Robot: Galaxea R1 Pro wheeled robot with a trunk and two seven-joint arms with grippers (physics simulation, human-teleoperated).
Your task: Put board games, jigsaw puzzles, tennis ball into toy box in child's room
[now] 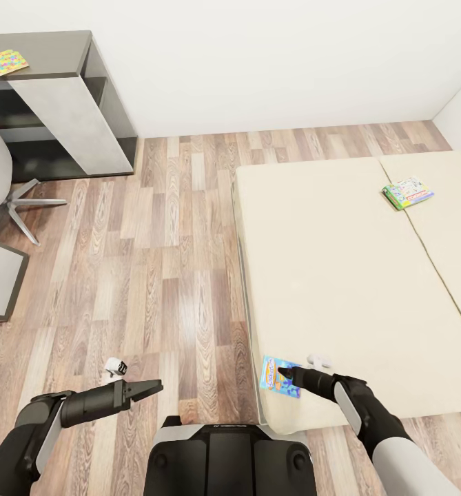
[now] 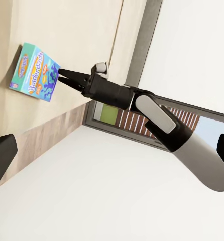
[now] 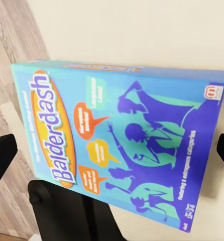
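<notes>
My right jaws (image 1: 282,374), spread, straddle the flat light-blue cardboard game box (image 1: 280,376) lying at the beige bed's (image 1: 340,289) near-left corner, its long axis running left-right across them.

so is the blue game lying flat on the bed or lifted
Lying flat: the blue game rests on the bed near its edge, right pincer at it.

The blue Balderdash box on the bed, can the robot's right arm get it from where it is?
Probably yes. The right gripper is already at the blue Balderdash box, which lies flat at the bed's near corner with nothing on or around it. The fingers look spread either side of the box.
</notes>
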